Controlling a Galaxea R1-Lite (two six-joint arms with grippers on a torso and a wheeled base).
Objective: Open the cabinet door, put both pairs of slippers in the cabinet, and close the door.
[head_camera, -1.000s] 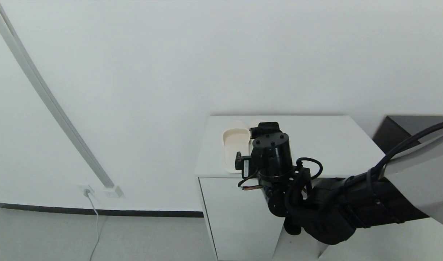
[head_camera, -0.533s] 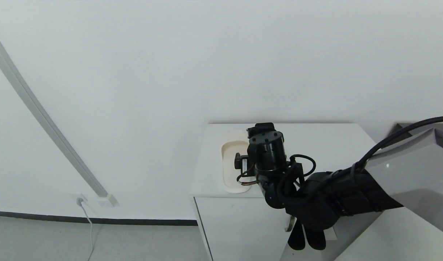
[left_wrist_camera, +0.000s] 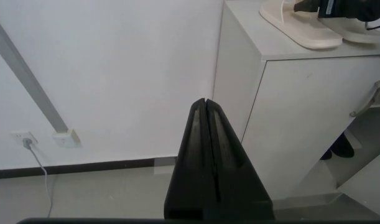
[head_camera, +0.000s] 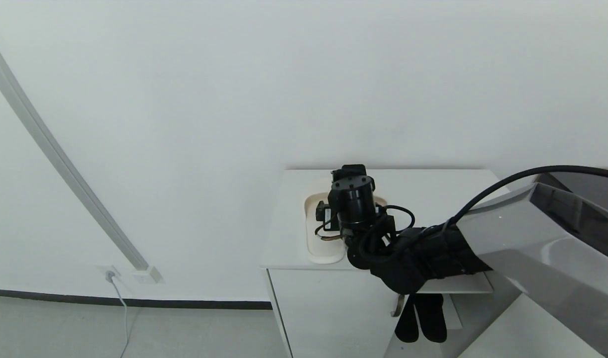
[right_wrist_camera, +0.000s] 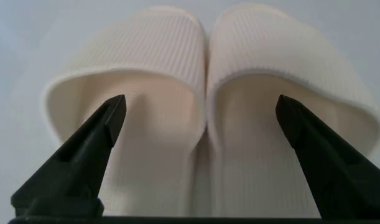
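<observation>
Cream ribbed slippers (right_wrist_camera: 177,68), side by side on the cabinet top (head_camera: 433,199), look light, soft and compressible; squeeze the pair together by their adjoining inner sides. The right gripper (right_wrist_camera: 200,102) straddles just those inner sides, jaws spread wide.

A white wall (head_camera: 234,74) met grey floor (head_camera: 60,330) at a black skirting (head_camera: 184,304); a slanted grey conduit (head_camera: 60,159) ended beside a socket (head_camera: 110,273).

Two slippers (head_camera: 326,251) lie side by side on the cabinet (head_camera: 329,313) top, near its left edge. Another pair (head_camera: 421,318) sits inside it.
</observation>
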